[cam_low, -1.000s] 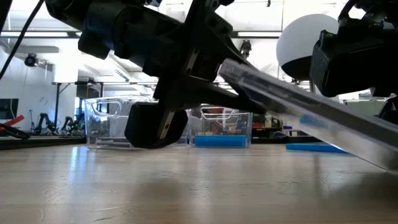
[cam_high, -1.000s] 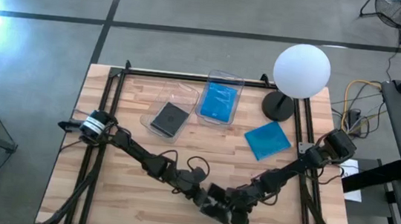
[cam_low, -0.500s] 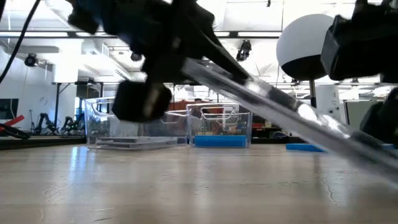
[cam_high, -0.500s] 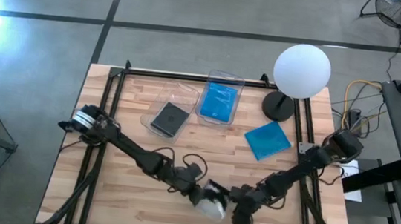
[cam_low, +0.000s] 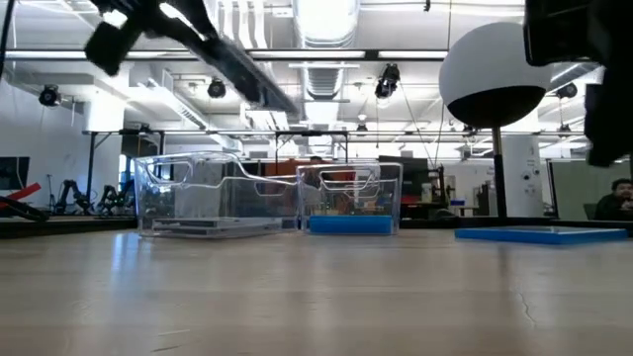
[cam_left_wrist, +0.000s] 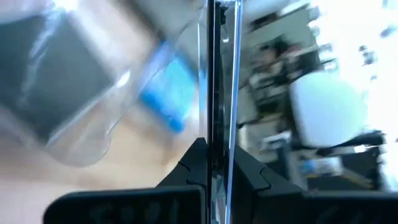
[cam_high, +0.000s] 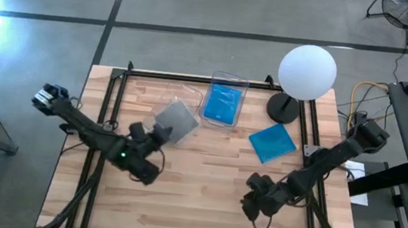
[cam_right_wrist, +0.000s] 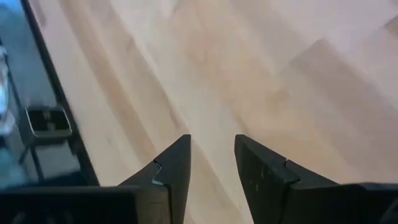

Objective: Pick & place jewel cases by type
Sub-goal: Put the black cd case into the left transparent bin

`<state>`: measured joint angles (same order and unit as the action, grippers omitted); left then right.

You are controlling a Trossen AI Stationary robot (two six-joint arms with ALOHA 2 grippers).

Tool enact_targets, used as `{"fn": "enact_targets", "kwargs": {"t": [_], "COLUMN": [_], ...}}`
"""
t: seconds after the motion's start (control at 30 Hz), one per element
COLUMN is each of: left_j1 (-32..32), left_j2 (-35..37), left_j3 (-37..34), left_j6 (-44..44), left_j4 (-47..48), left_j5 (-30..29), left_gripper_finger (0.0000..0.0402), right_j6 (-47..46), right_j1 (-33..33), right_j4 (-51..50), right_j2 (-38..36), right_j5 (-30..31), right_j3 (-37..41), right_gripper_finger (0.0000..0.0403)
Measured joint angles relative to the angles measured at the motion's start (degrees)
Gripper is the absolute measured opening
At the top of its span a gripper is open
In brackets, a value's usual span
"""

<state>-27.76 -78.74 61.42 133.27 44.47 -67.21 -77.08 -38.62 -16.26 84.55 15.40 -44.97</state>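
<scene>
Your left gripper (cam_left_wrist: 214, 165) is clamped tight on the edge of a thin, glossy jewel case (cam_high: 176, 118), holding it in the air above the left clear bin (cam_high: 161, 99), where a dark grey case (cam_left_wrist: 59, 78) lies flat. Your right gripper (cam_right_wrist: 211, 158) hangs over bare wood at the table's (cam_high: 204, 182) near right, its jaws a little apart and empty. The right clear bin (cam_high: 226, 79), a rectangular tub of transparent plastic, holds a bright blue case (cam_high: 223, 104). Another blue case (cam_high: 271, 143) lies loose on the planked tabletop near the white globe lamp (cam_high: 307, 72).
</scene>
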Motion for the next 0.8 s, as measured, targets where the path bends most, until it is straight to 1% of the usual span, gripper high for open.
{"fn": "enact_targets", "kwargs": {"t": [0.03, 0.1, 0.17, 0.27, 0.4, 0.57, 0.63, 0.7, 0.8], "left_j1": [0.33, 1.62, 4.15, 7.84, 11.91, 14.74, 15.62, 16.63, 18.39], "left_j2": [1.09, 2.42, 2.49, 2.89, 4.11, 4.11, 4.00, 4.10, 4.73], "left_j3": [-0.08, -0.77, -1.99, -4.79, -10.48, -18.17, -20.63, -21.71, -22.44], "left_j6": [0.58, 1.11, 1.06, 1.29, 1.58, 1.82, 1.75, 1.25, 0.52], "left_j4": [0.72, -1.21, -2.36, -5.25, -13.58, -26.64, -31.24, -32.46, -31.51], "left_j5": [-1.78, -4.22, -6.87, -7.00, -4.91, -0.21, 0.04, -0.21, 0.89], "left_gripper_finger": [0.0004, 0.0003, 0.0003, 0.0003, 0.0007, 0.0008, 0.0008, 0.0008, 0.0009], "right_j6": [-0.39, -0.56, -0.56, -1.84, -5.40, -7.94, -8.53, -9.12, -9.55], "right_j1": [0.20, 0.91, 1.71, 2.83, 3.31, 3.29, 3.32, 3.42, 3.58], "right_j4": [-0.40, -0.17, -0.35, -0.29, -0.28, -0.36, -0.78, -0.71, -0.86], "right_j2": [-0.76, -1.65, -1.91, -1.99, -1.99, -1.99, -1.99, -1.99, -1.99], "right_j5": [1.08, 2.27, 2.61, 2.57, 2.48, 1.94, 1.39, 1.05, 1.02], "right_j3": [0.12, 0.13, 0.13, 0.13, 0.12, 0.09, 0.09, 0.05, 0.05], "right_gripper_finger": [0.0121, 0.0121, 0.0121, 0.0121, 0.0121, 0.0121, 0.0121, 0.0121, 0.0121]}}
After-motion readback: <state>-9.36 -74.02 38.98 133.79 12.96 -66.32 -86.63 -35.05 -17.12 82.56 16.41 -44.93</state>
